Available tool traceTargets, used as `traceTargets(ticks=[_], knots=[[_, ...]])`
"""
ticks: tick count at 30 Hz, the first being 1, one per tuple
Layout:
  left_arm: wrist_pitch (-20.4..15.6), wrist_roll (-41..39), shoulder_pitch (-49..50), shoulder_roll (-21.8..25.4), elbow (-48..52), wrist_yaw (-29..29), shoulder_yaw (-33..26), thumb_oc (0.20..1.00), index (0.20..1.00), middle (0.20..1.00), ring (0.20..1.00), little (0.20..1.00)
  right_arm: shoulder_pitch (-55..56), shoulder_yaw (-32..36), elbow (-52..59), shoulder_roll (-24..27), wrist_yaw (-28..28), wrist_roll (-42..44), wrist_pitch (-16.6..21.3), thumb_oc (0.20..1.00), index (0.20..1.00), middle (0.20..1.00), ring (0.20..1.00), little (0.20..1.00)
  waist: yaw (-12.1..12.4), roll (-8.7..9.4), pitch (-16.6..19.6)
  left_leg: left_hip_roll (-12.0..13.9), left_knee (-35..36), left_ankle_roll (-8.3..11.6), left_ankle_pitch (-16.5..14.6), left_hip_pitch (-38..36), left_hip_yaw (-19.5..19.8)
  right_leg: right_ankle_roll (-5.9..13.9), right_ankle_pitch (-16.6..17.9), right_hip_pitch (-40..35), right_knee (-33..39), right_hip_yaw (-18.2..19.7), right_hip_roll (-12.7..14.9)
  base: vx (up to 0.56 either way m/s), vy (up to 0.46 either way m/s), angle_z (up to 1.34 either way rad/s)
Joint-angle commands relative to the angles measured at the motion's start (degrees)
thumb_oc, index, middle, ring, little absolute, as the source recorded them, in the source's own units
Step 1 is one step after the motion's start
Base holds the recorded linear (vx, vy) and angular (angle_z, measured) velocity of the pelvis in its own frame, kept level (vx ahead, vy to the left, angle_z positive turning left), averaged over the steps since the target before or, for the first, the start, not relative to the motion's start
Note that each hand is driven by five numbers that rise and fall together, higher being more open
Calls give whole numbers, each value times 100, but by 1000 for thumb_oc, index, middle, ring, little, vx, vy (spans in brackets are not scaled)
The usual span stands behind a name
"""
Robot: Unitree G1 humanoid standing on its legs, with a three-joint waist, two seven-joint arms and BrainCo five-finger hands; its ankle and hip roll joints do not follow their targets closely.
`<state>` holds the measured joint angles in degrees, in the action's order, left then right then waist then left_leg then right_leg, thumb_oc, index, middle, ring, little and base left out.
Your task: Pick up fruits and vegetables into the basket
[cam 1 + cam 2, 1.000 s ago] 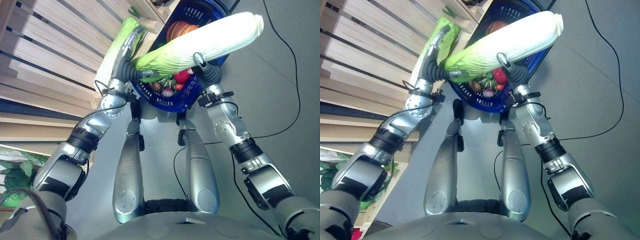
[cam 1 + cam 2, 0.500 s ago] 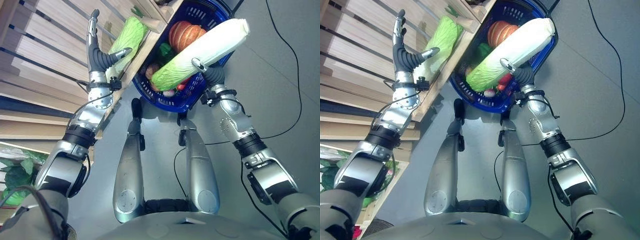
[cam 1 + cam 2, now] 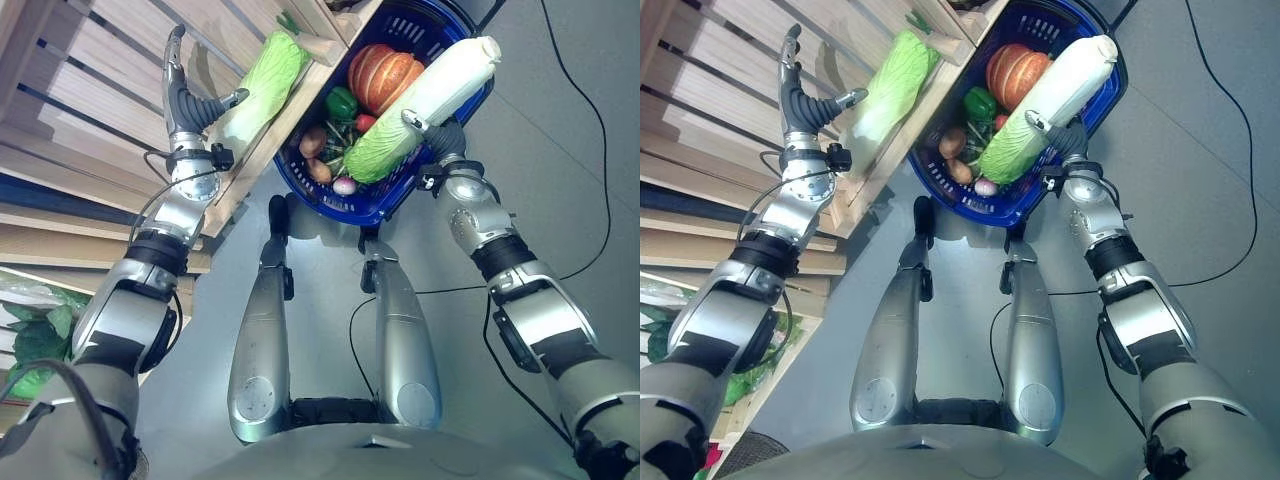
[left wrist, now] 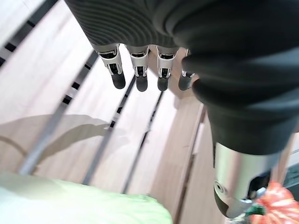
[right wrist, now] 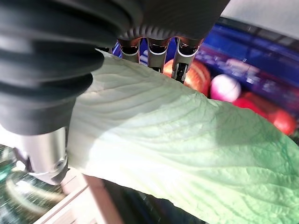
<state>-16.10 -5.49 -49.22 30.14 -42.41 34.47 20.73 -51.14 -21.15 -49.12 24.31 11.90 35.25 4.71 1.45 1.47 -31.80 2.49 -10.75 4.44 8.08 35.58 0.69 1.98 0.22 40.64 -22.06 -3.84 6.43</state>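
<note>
Wooden slatted shelving (image 3: 90, 90) stands at your left; the blue basket (image 3: 310, 195) sits on the grey floor ahead. Your right hand (image 3: 432, 135) grasps the long cabbage (image 3: 425, 105), whose long axis runs diagonally across the basket beside the pumpkin (image 3: 385, 75). Your left hand (image 3: 190, 100), fingers relaxed and empty, is beside the second cabbage (image 3: 262, 80) on the shelf.

Slatted wooden shelving (image 3: 90, 70) on the left, grey floor (image 3: 560, 150), perhaps bagged greens (image 3: 25, 345) lower left
</note>
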Motion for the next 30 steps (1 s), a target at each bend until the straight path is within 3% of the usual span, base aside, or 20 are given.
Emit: traceTargets(ticks=[1,13,22,24,26,27,29,30], knots=[[-165,-276,-156,-55,-205,43,10,1000,1000,1000,1000,1000,-308,-92,-104,221,-137,-217,98,200,200,200,200,200,-76,-326,200,-379,-565,-33,-600,228,-49,324,100,-168,302,-254,-39,0,0,0],[-482,-303,-412,-232,-557,-31,192,1000,1000,1000,1000,1000,-1065,-334,-1527,148,-153,-884,-191,200,200,200,200,200,75,-500,200,-454,-673,-54,-586,416,1,290,67,25,170,-321,0,-4,-1,2],[-529,-271,-498,-348,-576,69,341,1000,1000,1000,1000,1000,-1354,-455,-2033,177,-109,-1135,-576,200,200,200,200,200,133,-577,200,-488,-707,-72,-573,563,29,278,58,184,96,-335,-3,-4,0,1],[-523,-262,-513,-375,-571,86,356,1000,1000,1000,1000,1000,-1393,-466,-2101,163,-65,-1125,-672,319,319,319,319,319,140,-590,200,-490,-713,-76,-569,597,23,278,64,221,90,-332,-3,0,0,0],[-524,-258,-512,-381,-562,101,358,1000,1000,1000,1000,1000,-1409,-465,-2125,172,-67,-1103,-701,307,307,307,307,307,140,-596,200,-492,-727,-75,-567,621,22,280,67,245,76,-330,-4,0,0,0],[-566,-276,-488,-401,-547,124,376,1000,1000,1000,1000,1000,-1435,-451,-2236,177,-46,-1063,-811,244,244,244,244,244,149,-632,200,-507,-762,-76,-567,660,34,279,67,293,34,-325,-1,-5,35,2],[-583,-264,-481,-424,-540,147,381,1000,1000,1000,1000,1000,-1469,-435,-2281,184,-25,-1085,-885,250,250,250,250,250,150,-650,200,-510,-751,-77,-564,663,32,277,67,302,43,-317,-1,-1,17,1],[-583,-245,-466,-448,-517,187,395,1000,1000,1000,1000,1000,-1483,-442,-2322,200,-22,-1089,-918,379,379,379,379,379,152,-667,200,-508,-742,-82,-554,672,27,275,69,320,36,-313,-6,0,0,0]])
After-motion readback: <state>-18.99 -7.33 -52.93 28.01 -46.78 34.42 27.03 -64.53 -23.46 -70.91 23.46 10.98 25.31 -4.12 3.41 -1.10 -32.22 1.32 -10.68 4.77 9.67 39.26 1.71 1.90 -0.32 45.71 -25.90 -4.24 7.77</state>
